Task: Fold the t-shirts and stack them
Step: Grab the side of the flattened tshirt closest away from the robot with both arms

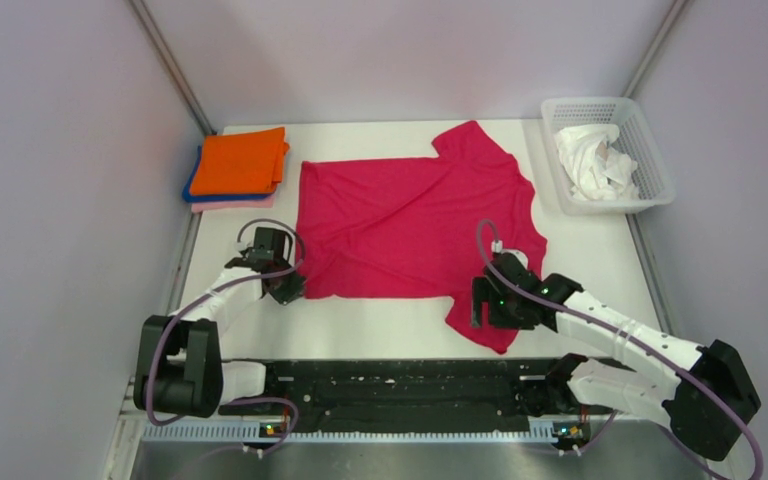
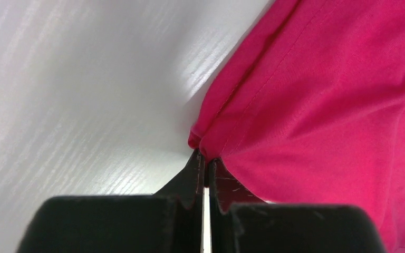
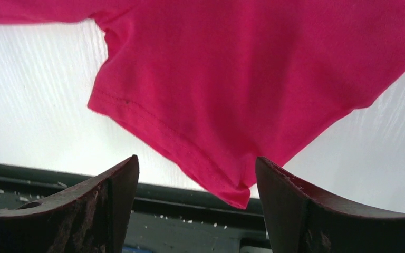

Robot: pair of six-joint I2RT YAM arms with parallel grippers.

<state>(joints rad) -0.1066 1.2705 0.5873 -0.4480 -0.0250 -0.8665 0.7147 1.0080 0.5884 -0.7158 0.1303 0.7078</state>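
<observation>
Crimson-magenta cloth meets both arms along the near side: the left gripper (image 2: 206, 161) is pressed together on the near hem corner (image 2: 198, 139), while the right gripper (image 3: 196, 166) stands spread around the near sleeve (image 1: 495, 335). Beyond them the t-shirt (image 1: 410, 220) lies flat mid-bench (image 1: 380, 325), long axis left to right, hem leftward. A folded orange t-shirt (image 1: 243, 160) sits at the far-left corner.

2 arms reaching out from their bases, 1 gripper closed, 1 spread.
The left arm (image 1: 210, 305) angles forward and to the right, its left gripper (image 2: 205, 158) held low with both fingers pinched together on a corner of the crimson shirt (image 2: 321, 105). The right arm (image 1: 625, 338) stretches forward and to the left; the right gripper (image 3: 196, 166) holds its 2 fingers (image 3: 111, 200) wide apart.
</observation>
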